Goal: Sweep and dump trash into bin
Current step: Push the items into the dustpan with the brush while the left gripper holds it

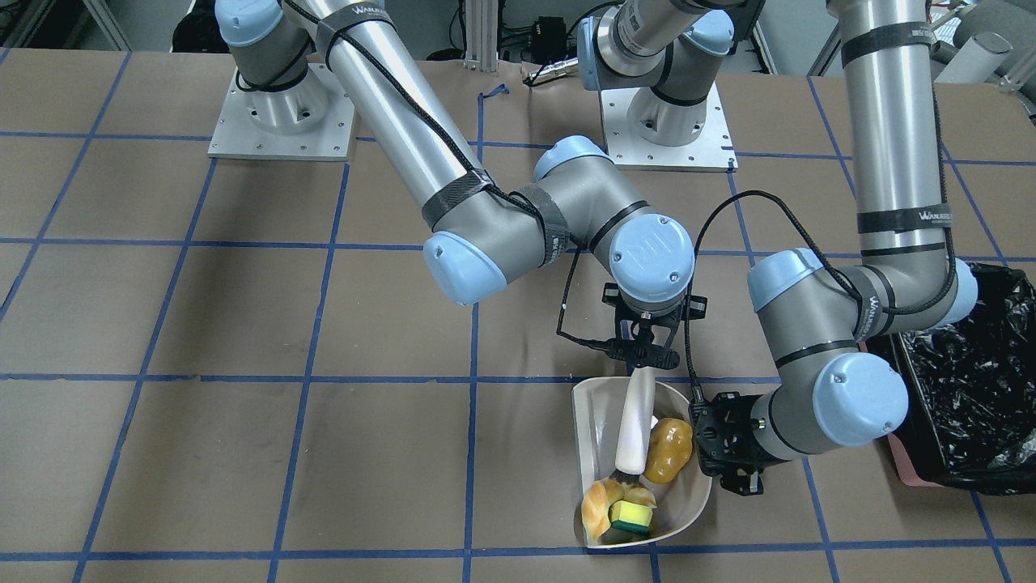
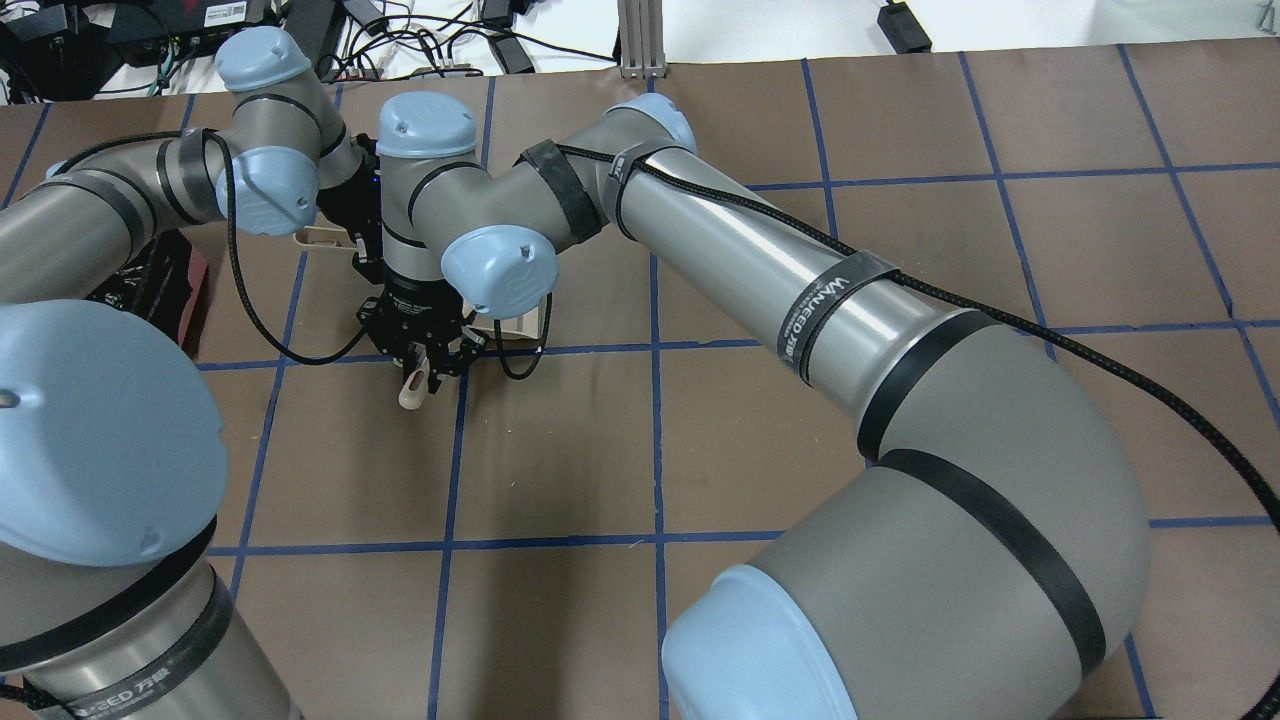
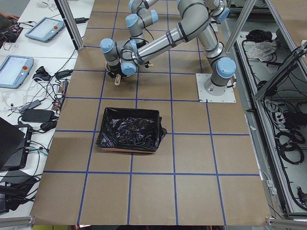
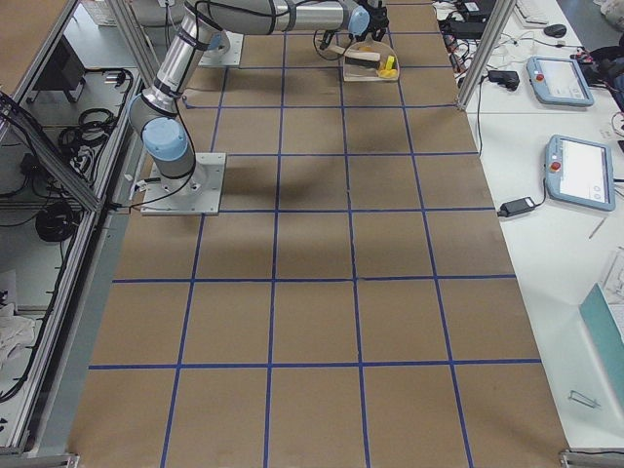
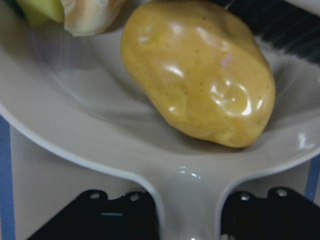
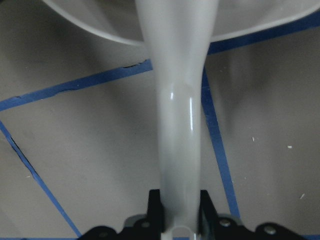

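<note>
The beige dustpan (image 1: 688,502) lies on the table and holds all three pieces of trash: the yellow-brown potato (image 1: 668,449), the tan croissant (image 1: 599,506) and the yellow-and-green sponge (image 1: 631,514). My left gripper (image 1: 723,453) is shut on the dustpan's handle (image 5: 187,200); the potato (image 5: 200,75) fills the left wrist view. My right gripper (image 1: 645,360) is shut on the white brush handle (image 1: 637,429), with the dark bristles down in the pan beside the croissant and sponge. The pink bin with the black bag (image 1: 971,389) stands just beyond my left arm's elbow.
The brown table has a blue tape grid. Both arm bases (image 1: 283,121) are bolted at the robot's side. The bin (image 3: 129,129) stands about one grid square from the dustpan toward the table's left end. Both arms crowd closely over the dustpan (image 2: 320,238).
</note>
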